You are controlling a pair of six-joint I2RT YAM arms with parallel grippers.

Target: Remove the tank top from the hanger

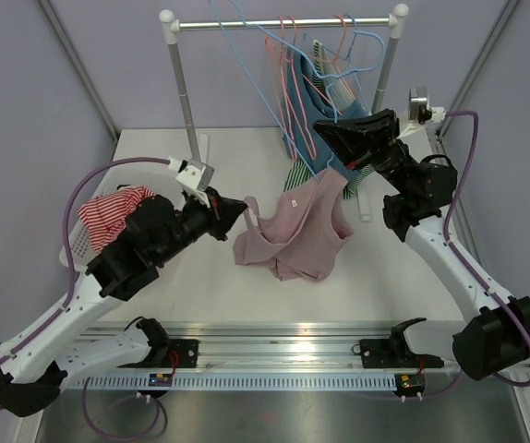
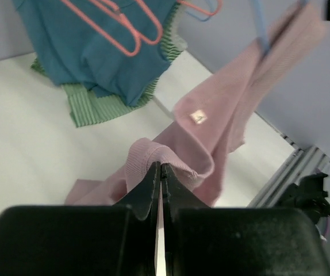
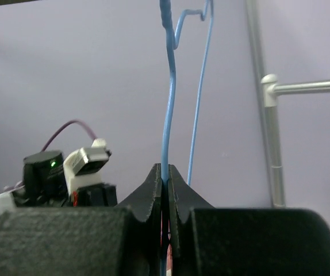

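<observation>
Tank top (image 1: 293, 235), one, pink, hangs above the desk (image 1: 200, 295) mid-scene. Its upper right part rises toward a blue hanger (image 3: 168, 103). In the left wrist view that corner (image 2: 280, 46) hangs on the blue wire. One small tag (image 2: 198, 117) shows on the fabric.

Two arms, two claws. The left claw (image 2: 159, 167) is clenched on a ribbed fold of the tank top at its left edge, fingers pressed together with fabric pinched at the tips. In the top view it (image 1: 245, 208) sits just left of the tank top. The right claw (image 3: 165, 169) is clenched on the blue hanger wire, which runs straight up from between the fingers. From above it (image 1: 322, 132) is raised above the tank top's right side, near the rack.

One rack (image 1: 283, 23) stands at the far desk edge, two white posts and one bar. Several blue and salmon hangers (image 1: 283, 74) hang on it. Exact count cannot be told, wires overlap.

One teal garment (image 2: 96, 52) hangs from the rack. One green striped garment (image 2: 90, 103) hangs behind it. One red-white striped garment (image 1: 108, 214) sits at the left, behind the left arm.
</observation>
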